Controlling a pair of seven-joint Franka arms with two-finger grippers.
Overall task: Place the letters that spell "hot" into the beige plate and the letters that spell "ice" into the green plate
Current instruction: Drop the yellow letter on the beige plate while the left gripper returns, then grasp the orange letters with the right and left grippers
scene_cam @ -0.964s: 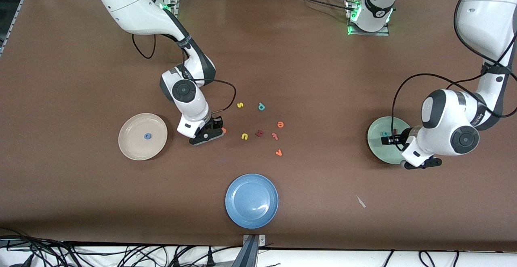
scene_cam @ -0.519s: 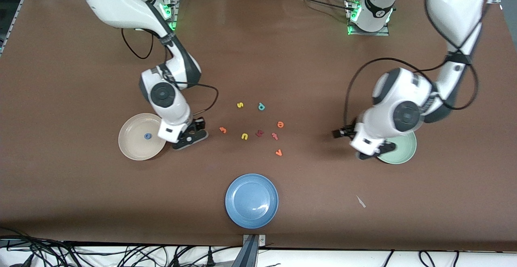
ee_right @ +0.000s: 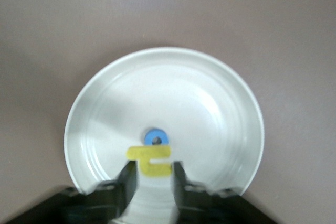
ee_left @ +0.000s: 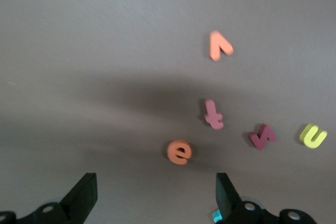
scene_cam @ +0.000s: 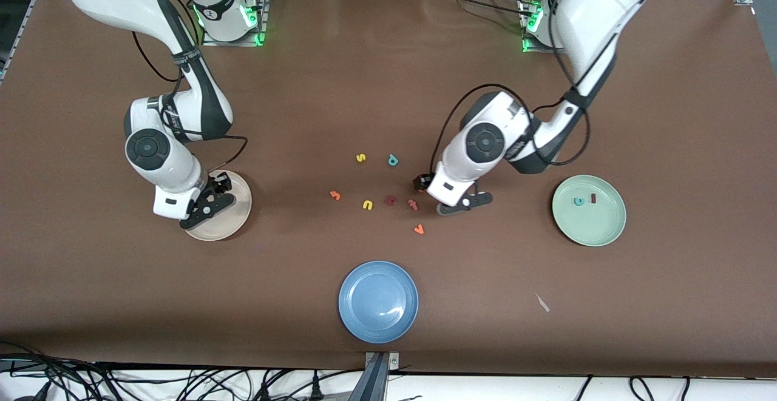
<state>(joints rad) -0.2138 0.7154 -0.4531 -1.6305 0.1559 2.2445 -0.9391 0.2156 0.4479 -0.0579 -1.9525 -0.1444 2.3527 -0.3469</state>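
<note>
My right gripper (scene_cam: 220, 182) hangs over the beige plate (scene_cam: 234, 220), shut on the yellow "h" (ee_right: 151, 159). In the right wrist view the gripper (ee_right: 155, 176) holds the "h" just above the blue "o" (ee_right: 156, 138), which lies in the plate (ee_right: 215, 98). My left gripper (scene_cam: 422, 184) is low over the loose letters, open wide and empty (ee_left: 155, 196), with the orange "e" (ee_left: 179, 151) on the table just ahead of its fingers. The orange "t" (scene_cam: 334, 195) lies on the table. The teal "c" (scene_cam: 579, 201) and dark red "i" (scene_cam: 593, 197) rest in the green plate (scene_cam: 589, 231).
Around the "e" lie a salmon "t"-like letter (scene_cam: 413, 204), a dark red angular letter (scene_cam: 390, 199), a yellow "u" (scene_cam: 367, 205), an orange angular letter (scene_cam: 418, 229), a yellow "s" (scene_cam: 361, 158) and a teal "p" (scene_cam: 393, 159). A blue plate (scene_cam: 378, 301) sits nearest the front camera.
The right arm carried the "h" from the letter cluster to over the beige plate. The left arm swung from the green plate to over the "e", with its fingers open.
</note>
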